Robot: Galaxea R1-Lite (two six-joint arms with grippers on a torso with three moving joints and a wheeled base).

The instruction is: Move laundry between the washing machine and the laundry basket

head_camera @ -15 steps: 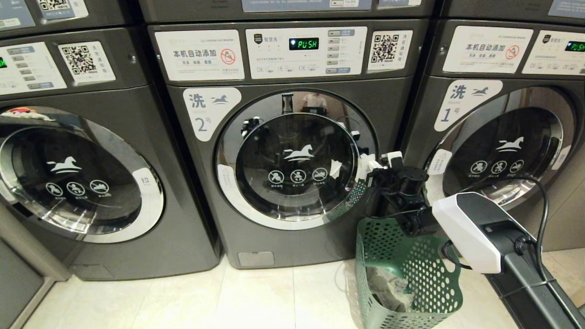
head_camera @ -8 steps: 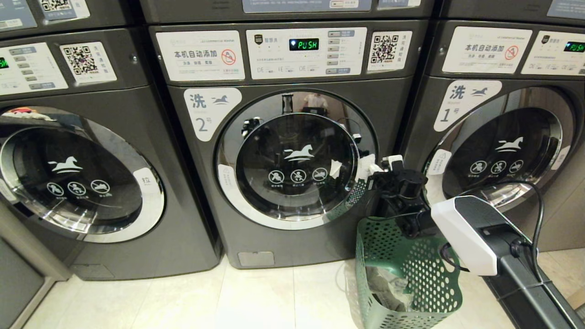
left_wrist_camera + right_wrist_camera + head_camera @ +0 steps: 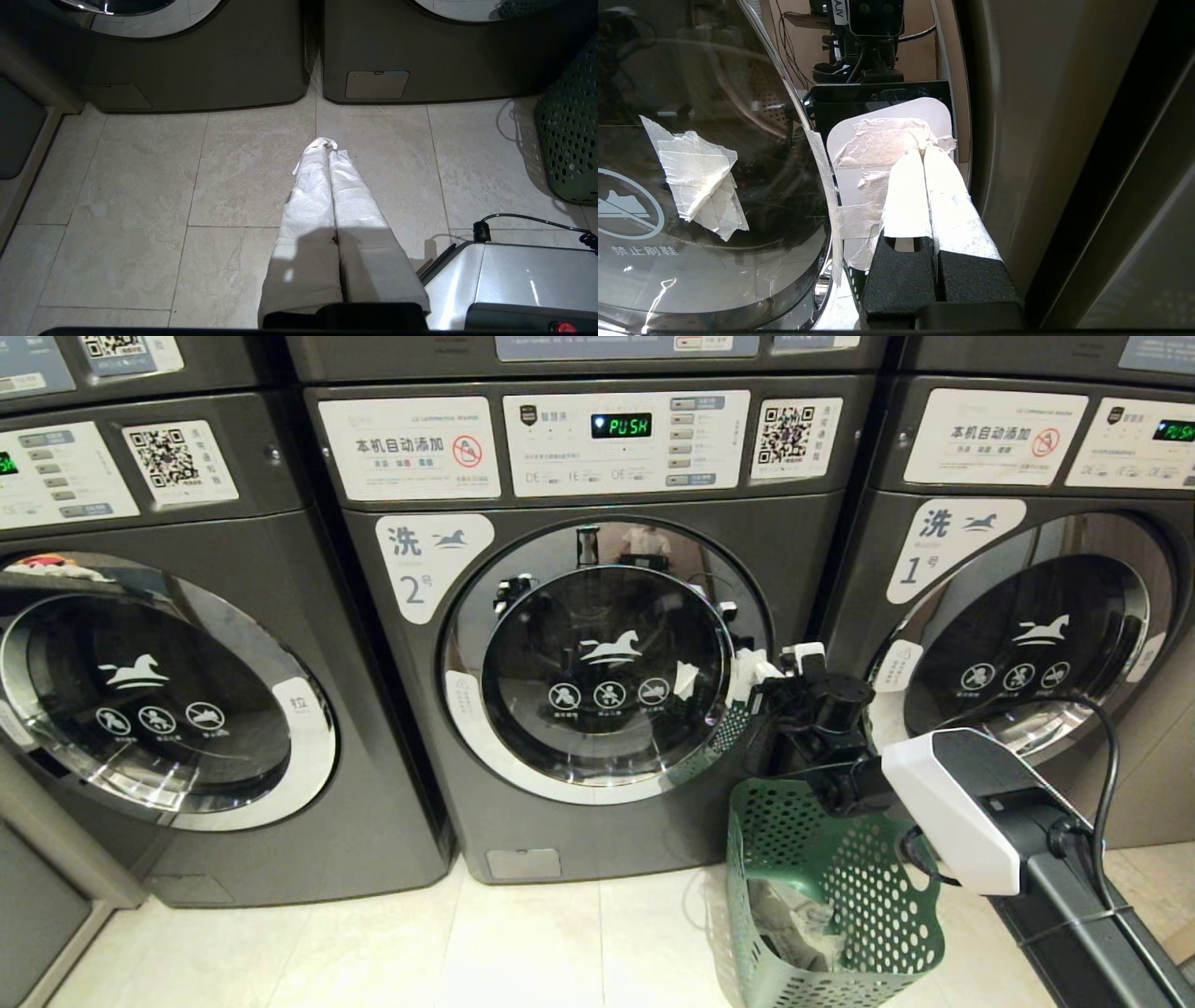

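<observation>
Holding: right end effector (image 3: 758, 678) pressed together at the washer door (image 3: 607, 663) handle tab, barely shifted from a second ago.
Door: still closed.
Basket (image 3: 831, 896): laundry waits.

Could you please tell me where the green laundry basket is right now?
In the head view, the green laundry basket stands on the floor at lower right, before the gap between washers 2 and 1, under the right arm.

Our right arm (image 3: 1018, 821) reaches forward and up, its gripper (image 3: 922, 151) pointing ahead with both taped fingers (image 3: 908, 196) pressed together. Our left gripper (image 3: 327, 144) hangs low, pointing forward and slightly down, its 2 fingers likewise closed on nothing.
</observation>
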